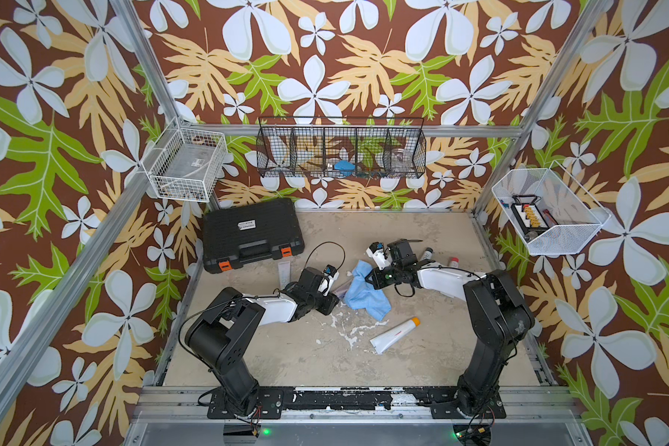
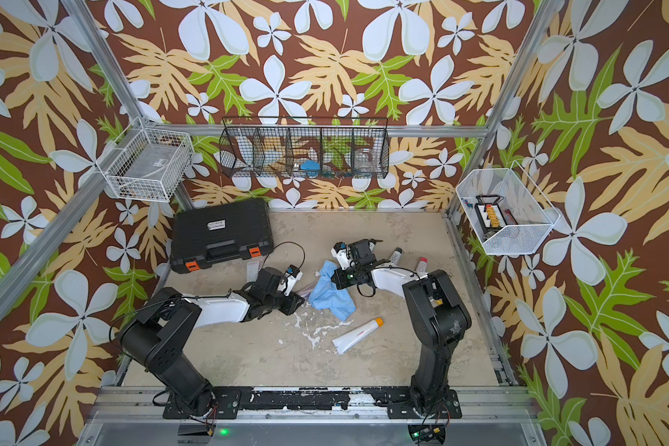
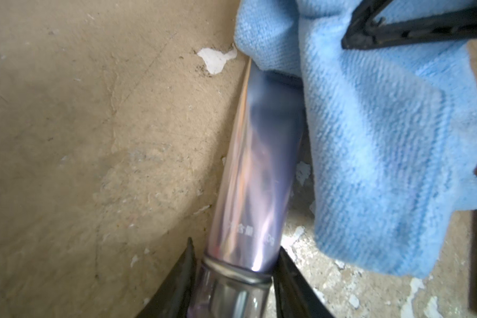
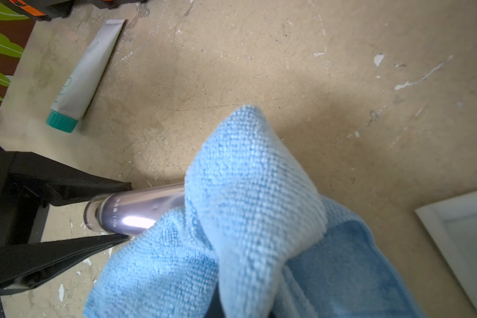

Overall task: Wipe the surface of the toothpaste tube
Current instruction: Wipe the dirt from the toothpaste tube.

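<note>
Now clamps left gripper point(image 3: 236, 247) onto cap end of purple toothpaste tube point(image 3: 259, 165), near middle of table point(image 1: 286, 355); pinches blue microfibre cloth point(image 4: 254, 192) in fully closed right gripper point(image 3: 351, 41), draping tube's other end.

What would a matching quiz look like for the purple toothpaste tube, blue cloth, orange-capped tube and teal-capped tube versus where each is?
1 purple toothpaste tube
2 blue cloth
3 orange-capped tube
4 teal-capped tube

A beside the black case
B pinched by the right gripper
C lying free, touched by nothing
D straddled by the left gripper

Pairs: 1-D, 2-B, 3-C, 4-A
</note>
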{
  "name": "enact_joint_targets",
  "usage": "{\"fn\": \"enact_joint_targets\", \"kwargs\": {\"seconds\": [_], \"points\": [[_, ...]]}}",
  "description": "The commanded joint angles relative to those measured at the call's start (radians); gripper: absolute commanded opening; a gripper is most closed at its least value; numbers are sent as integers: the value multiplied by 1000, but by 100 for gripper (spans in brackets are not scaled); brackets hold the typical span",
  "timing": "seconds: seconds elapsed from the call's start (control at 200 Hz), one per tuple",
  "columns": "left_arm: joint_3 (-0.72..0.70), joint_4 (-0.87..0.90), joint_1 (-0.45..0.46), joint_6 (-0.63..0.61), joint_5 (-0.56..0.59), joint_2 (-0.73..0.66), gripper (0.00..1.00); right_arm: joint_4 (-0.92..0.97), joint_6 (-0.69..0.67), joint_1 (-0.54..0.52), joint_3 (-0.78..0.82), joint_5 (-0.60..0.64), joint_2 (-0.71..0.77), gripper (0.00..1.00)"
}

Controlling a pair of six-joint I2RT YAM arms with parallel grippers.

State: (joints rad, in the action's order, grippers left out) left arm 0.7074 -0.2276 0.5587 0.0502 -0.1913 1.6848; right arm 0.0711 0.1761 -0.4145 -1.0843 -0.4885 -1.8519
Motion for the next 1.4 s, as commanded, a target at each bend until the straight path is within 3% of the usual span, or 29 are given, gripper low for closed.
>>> {"fn": "enact_joint_targets", "kwargs": {"seconds": [0.0,0.19,0.48,0.631,0.831,0.986,1.221,1.396], "points": [[2,29,4,-15,12,1,40,-9,24,-9,-9,-94,-13,0],[6,29,13,-24,16,5,32,-66,79,-64,-15,-194,-25,0],[9,32,15,-26,13,9,30,-85,80,-184,-29,-192,-64,0],[7,31,15,-27,14,4,30,-38,28,-198,-35,-106,-111,0],[4,31,15,-32,0,1,28,17,-7,-191,-52,134,-150,0],[4,30,15,-36,-12,3,28,7,-9,-169,-52,250,-132,0],[1,31,15,-44,-31,-2,28,22,-23,-89,-90,316,-133,0],[1,31,17,-50,-46,-2,28,35,-43,-88,-123,267,-140,0]]}}
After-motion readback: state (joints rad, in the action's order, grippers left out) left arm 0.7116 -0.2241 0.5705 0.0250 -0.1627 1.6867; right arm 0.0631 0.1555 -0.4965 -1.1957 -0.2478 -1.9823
